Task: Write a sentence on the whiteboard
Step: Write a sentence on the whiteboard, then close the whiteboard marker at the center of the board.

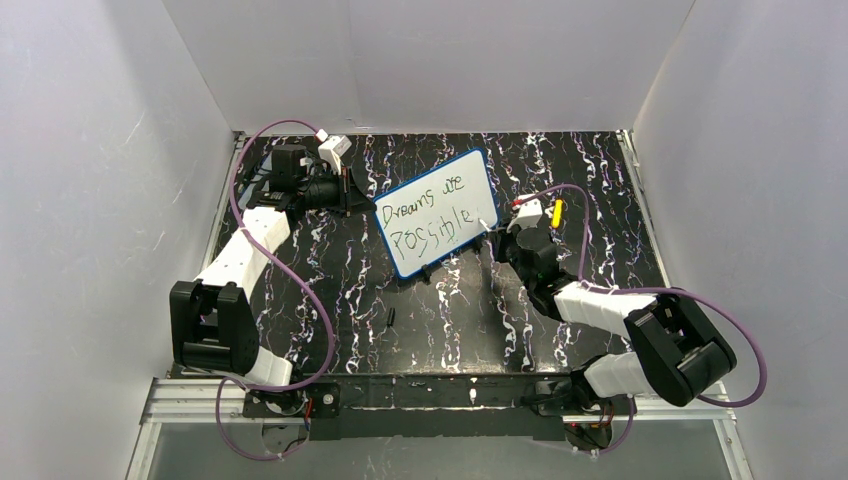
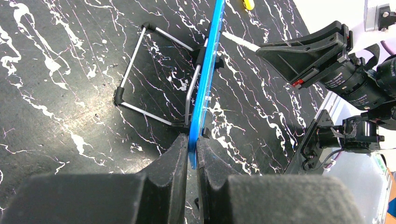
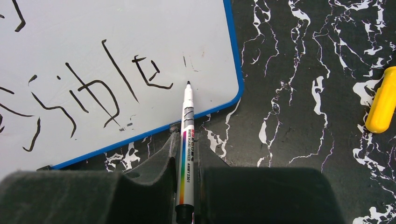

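The whiteboard [image 1: 437, 212], white with a blue rim, stands tilted on the black marbled table. The sentence [image 1: 432, 207] reads "Dreams are" over "Possible" in dark marker. My left gripper [image 2: 192, 142] is shut on the whiteboard's blue edge [image 2: 205, 88], seen edge-on with its wire stand [image 2: 154, 74] behind. My right gripper [image 3: 187, 140] is shut on a white marker [image 3: 187, 135]; its black tip sits over the board's lower right corner, just right of the final "e" [image 3: 148, 72]. In the top view the right gripper [image 1: 497, 228] is at the board's right edge and the left gripper [image 1: 362, 198] at its left edge.
A yellow object lies right of the board, also in the right wrist view [image 3: 382, 100]. A small black piece [image 1: 391, 318] lies on the table in front of the board. White walls enclose the table on three sides.
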Controlling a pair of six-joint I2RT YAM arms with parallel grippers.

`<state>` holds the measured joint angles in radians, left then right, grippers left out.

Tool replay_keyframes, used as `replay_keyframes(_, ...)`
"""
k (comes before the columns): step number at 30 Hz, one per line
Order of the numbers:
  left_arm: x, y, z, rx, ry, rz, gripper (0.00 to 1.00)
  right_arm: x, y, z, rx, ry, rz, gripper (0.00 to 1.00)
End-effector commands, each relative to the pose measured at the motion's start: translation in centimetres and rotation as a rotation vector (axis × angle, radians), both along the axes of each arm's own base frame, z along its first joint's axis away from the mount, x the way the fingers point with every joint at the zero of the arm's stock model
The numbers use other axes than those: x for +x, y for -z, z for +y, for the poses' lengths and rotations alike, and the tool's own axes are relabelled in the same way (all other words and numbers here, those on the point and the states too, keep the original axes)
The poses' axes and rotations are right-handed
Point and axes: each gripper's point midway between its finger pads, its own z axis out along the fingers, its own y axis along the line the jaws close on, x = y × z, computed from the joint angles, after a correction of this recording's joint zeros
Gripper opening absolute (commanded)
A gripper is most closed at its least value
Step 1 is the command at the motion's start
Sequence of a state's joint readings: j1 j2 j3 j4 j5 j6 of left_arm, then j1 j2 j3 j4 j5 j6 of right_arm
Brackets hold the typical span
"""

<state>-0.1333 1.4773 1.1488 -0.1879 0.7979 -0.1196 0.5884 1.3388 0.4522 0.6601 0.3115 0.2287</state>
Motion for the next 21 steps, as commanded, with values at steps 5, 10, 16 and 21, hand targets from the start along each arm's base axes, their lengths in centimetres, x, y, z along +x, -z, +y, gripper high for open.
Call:
replay_keyframes(5,-1.4,-1.0,0.0,-0.001,0.004,-0.012,0.0,0.5,-3.7,-0.2,0.047,0.016,-0.075,0.01)
replay_keyframes(10,-1.7,-0.8,0.5,0.019,-0.029,-0.016,0.3,-1.5,-7.0,-2.0,0.059,0.041,-0.099,0.01)
replay_keyframes(16,-3.0,-0.7,1.7,0.067,-0.074,-0.046,0.59,-4.8,-9.6,-3.7,0.032,0.01,-0.082,0.01)
replay_keyframes(21,-4.7,-1.4,3.1,0.11,-0.134,-0.125,0.73,-7.2,-11.5,-4.9,0.037,-0.009,-0.078,0.01)
